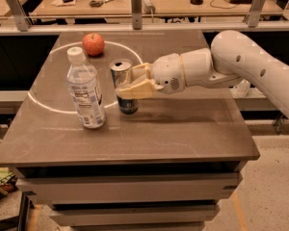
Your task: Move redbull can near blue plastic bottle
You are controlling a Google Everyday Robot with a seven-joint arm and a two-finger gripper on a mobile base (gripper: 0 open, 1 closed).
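The redbull can (122,79) is a slim silver can with a blue panel low on its side. It stands upright just right of the blue plastic bottle (85,91), with a small gap between them. The bottle is clear, with a white cap and a white label, and stands upright on the table's left half. My gripper (131,82) reaches in from the right and is shut on the can, one tan finger (136,89) across its front. The can's base is at or just above the tabletop; I cannot tell which.
A red apple (93,44) sits at the back left, behind the bottle and the can. A white circle (48,106) is drawn on the dark table (183,134). My white arm (250,64) spans the right side. A rail and desks lie beyond the far edge.
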